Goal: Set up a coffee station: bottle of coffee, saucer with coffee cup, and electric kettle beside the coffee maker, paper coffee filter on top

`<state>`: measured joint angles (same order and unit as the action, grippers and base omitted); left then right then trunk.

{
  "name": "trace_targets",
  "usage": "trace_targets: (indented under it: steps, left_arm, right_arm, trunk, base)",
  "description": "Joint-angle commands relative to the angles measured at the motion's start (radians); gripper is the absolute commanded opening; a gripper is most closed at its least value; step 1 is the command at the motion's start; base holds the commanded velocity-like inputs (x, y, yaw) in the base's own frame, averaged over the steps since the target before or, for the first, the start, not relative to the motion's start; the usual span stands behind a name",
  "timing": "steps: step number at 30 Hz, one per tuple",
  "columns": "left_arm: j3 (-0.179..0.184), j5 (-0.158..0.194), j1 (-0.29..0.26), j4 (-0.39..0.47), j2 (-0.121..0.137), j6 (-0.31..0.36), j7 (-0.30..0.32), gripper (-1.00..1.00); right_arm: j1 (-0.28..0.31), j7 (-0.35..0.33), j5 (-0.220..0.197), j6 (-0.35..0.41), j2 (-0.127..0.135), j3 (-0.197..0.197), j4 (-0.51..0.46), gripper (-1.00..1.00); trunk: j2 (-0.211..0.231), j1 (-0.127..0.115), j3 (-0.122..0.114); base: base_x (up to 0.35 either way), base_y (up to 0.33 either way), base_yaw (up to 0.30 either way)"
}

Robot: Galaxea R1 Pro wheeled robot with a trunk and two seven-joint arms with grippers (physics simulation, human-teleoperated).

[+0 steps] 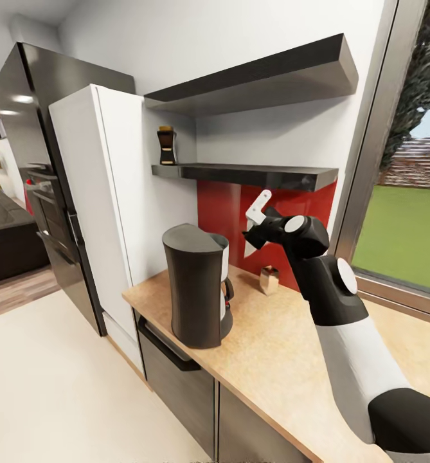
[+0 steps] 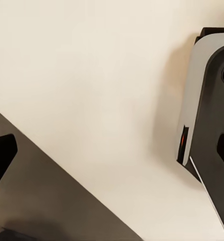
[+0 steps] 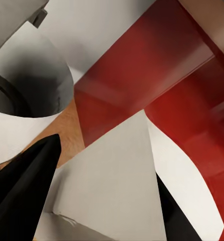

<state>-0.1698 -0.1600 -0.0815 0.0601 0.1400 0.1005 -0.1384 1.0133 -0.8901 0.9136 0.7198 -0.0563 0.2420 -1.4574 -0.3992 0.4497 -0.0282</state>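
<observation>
The tall grey coffee maker [image 1: 195,289] stands on the tan kitchen countertop [image 1: 285,373] near its left end. My right gripper [image 1: 253,233] hangs just right of the maker's top, in front of the red backsplash, shut on a white paper coffee filter [image 1: 259,207]. In the right wrist view the filter [image 3: 112,186] sits between the black fingers [image 3: 21,191], with the maker's open top [image 3: 21,95] beyond. The dark bottle of coffee [image 1: 166,145] with its brown cap stands on the left end of the lower black kitchen shelf [image 1: 259,173]. My left gripper's black finger [image 2: 0,158] hangs over pale floor, nothing between the fingers.
A small tan and white box [image 1: 269,280] stands on the counter by the backsplash. A second black shelf [image 1: 259,74] hangs above. A white fridge [image 1: 89,212] closes the counter's left end, and a tall window [image 1: 401,212] its right. My own base [image 2: 207,110] shows beside the left gripper.
</observation>
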Motion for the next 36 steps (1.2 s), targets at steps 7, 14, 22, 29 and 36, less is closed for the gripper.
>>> trace_targets:
  steps: [7, 14, 22, 29, 36]
  left_arm:
    - [-0.008, -0.01, 0.0, 0.001, 0.0, 0.005, -0.001, 1.0]
    - [-0.008, -0.009, 0.0, 0.002, 0.0, 0.005, -0.001, 1.0]
    - [-0.009, -0.009, 0.0, 0.002, 0.001, 0.005, -0.001, 1.0]
    - [-0.009, -0.009, 0.0, 0.002, 0.001, 0.004, -0.001, 1.0]
    - [-0.003, -0.014, 0.002, 0.006, 0.0, 0.004, -0.002, 1.0]
  right_arm:
    - [0.109, -0.017, 0.007, 0.014, -0.003, 0.0, 0.116, -1.0]
    - [0.213, -0.017, 0.007, 0.015, -0.029, 0.0, 0.237, -1.0]
    - [0.236, -0.014, 0.009, 0.015, -0.088, 0.0, 0.248, -1.0]
    - [0.263, -0.015, 0.011, 0.015, -0.098, 0.006, 0.247, -1.0]
    - [0.268, -0.021, 0.019, 0.015, -0.116, 0.013, 0.242, -1.0]
  trunk:
    - [-0.001, 0.0, 0.011]
    - [-0.001, 0.0, 0.022]
    - [-0.001, 0.0, 0.033]
    - [-0.001, 0.0, 0.035]
    - [-0.001, 0.0, 0.035]
  base:
    - [0.0, 0.0, 0.0]
    - [0.0, 0.0, 0.0]
    - [0.0, 0.0, 0.0]
    - [0.0, 0.0, 0.0]
    - [0.0, 0.0, 0.0]
